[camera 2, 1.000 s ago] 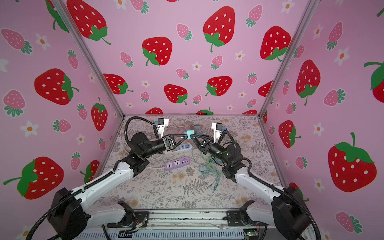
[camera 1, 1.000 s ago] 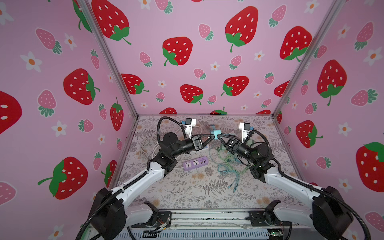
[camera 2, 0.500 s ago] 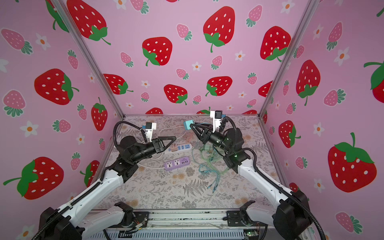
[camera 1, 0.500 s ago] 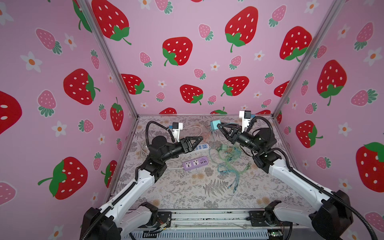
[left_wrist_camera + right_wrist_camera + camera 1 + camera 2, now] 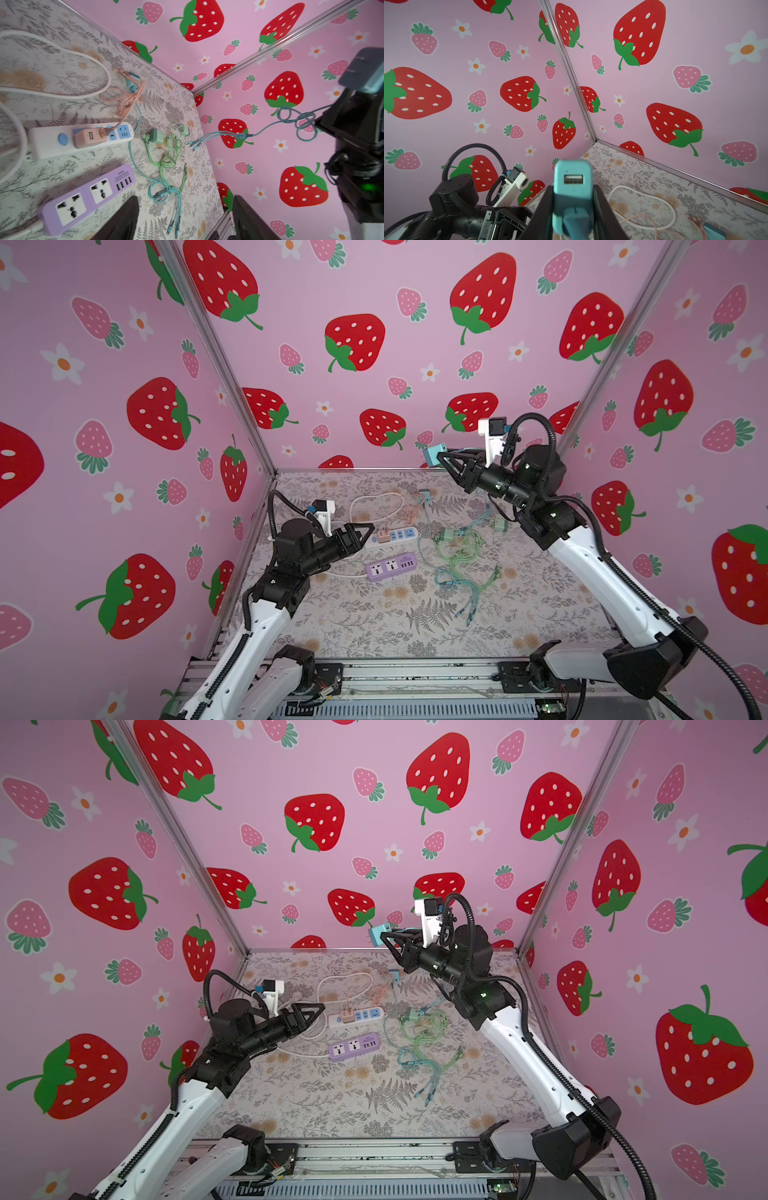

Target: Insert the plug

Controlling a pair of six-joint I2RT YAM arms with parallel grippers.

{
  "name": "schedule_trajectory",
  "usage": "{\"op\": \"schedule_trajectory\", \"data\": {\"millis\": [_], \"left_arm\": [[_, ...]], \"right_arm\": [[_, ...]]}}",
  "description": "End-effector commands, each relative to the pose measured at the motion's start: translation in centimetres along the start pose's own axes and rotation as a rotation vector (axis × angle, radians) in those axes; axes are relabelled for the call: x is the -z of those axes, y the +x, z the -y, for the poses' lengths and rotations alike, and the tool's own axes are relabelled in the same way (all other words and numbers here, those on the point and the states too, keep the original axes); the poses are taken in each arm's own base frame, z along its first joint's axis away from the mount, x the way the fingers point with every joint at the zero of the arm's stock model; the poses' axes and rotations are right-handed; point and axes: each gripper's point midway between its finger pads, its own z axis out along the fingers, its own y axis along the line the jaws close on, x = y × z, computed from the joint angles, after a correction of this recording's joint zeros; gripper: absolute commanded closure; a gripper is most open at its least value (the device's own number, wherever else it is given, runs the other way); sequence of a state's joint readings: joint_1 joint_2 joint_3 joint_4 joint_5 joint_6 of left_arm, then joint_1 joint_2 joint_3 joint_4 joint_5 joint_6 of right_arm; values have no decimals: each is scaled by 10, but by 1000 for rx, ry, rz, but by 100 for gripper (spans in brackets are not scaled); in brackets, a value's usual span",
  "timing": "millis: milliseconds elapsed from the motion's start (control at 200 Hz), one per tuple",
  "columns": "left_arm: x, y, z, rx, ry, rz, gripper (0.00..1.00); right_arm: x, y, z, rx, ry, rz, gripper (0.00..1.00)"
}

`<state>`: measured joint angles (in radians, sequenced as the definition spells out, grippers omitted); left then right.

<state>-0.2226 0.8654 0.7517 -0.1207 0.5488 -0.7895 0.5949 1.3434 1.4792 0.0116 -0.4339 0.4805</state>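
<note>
the left pincer (image 5: 366, 532) has backed off, open and empty; the right pincer (image 5: 442, 457) has risen, clamped on the teal plug (image 5: 433, 455). mid-carry: next, lower it squarely into the purple strip (image 5: 390, 566).

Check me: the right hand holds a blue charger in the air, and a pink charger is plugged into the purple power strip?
Almost: the left wrist view shows the pink charger plugged into the white power strip. The right hand does hold the blue charger aloft.

- Front power strip (image 5: 390, 567) just before rear power strip (image 5: 397, 536), both on the table (image 5: 374, 630).
- Cable tangle (image 5: 461, 558) right of both.
- Plug (image 5: 432, 454) in the right gripper (image 5: 441, 457), high over the table's rear.
</note>
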Motion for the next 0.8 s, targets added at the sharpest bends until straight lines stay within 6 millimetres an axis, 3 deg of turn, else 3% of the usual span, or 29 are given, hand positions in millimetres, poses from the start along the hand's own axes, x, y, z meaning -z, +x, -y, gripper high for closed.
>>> {"op": "schedule_trajectory", "data": {"millis": [0,145,310,540,795], "left_arm": [[4,5,-13,3,-55,-13,26],[6,4,-20,4,-86,-17,26],[7,2,-32,32,-129,-21,26],[14,6,-46,53,-174,-18,25],[18,18,-63,85,-216,-22,25]], "right_arm": [[8,14,21,33,112,-94,83],[16,23,36,34,159,-130,83],[-1,28,41,52,133,-145,83],[-49,15,54,88,69,-118,83],[-124,15,87,137,24,-118,84]]}}
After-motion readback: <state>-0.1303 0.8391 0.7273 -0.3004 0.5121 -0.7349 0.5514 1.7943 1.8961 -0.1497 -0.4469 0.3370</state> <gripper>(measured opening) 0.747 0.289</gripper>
